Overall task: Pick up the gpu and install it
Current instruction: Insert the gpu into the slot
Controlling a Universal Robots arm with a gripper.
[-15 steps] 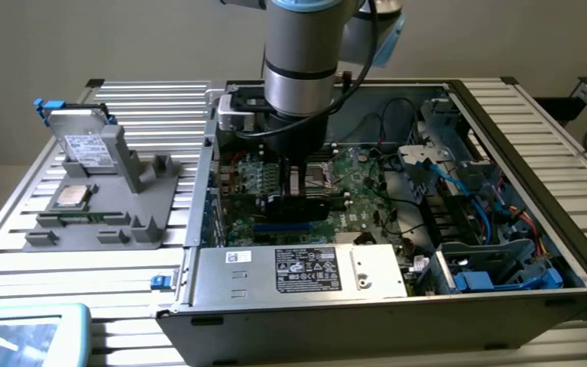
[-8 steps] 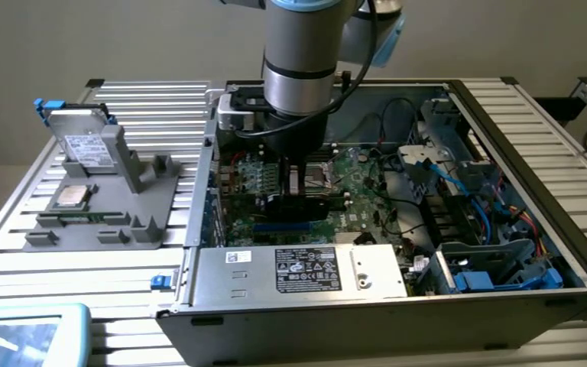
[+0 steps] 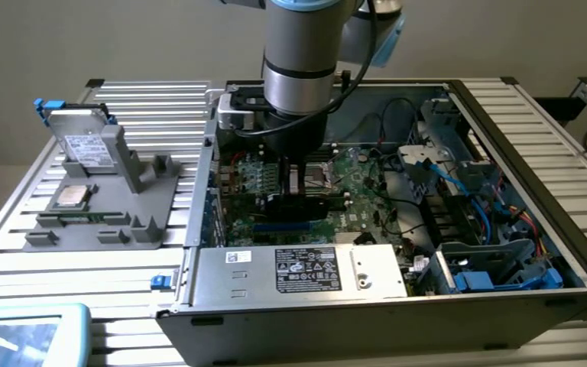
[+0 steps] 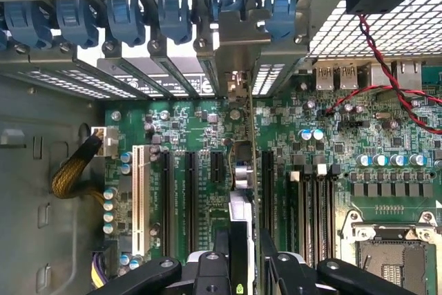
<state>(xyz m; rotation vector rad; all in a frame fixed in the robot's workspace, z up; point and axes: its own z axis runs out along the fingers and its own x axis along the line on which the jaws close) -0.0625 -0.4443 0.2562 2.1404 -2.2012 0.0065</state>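
Wrist view: gripper (image 4: 242, 257) clamps the gpu (image 4: 239, 177), which stands edge-on and upright between the fingers, over the motherboard (image 4: 331, 136) slots. Its bracket end is at the rear slot covers (image 4: 179, 74). Exterior view: arm (image 3: 299, 69) reaches down inside the open computer case (image 3: 375, 325).

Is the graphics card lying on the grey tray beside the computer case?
No, the gripper holds the graphics card on edge over the green motherboard, inside the computer case.

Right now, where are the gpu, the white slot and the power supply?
gpu (image 4: 239, 205), wrist view, its thin edge.
white slot (image 4: 146, 198), wrist view, its middle.
power supply (image 3: 309, 269), exterior view, its label.
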